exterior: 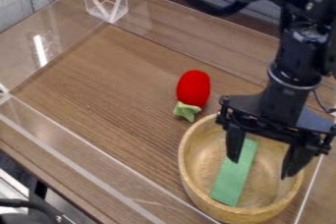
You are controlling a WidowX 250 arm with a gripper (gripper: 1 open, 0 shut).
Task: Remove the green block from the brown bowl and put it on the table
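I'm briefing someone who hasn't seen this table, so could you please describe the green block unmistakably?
Find the wide, light tan bowl beneath the open gripper. The green block is the flat, long bar lying inside it. Unlike the red rounded object outside, it's plain green.

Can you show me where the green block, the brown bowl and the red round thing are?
Green block [231, 181]: camera view, on the lower part of its top.
Brown bowl [188, 164]: camera view, on its left rim.
Red round thing [194, 87]: camera view, on its middle.
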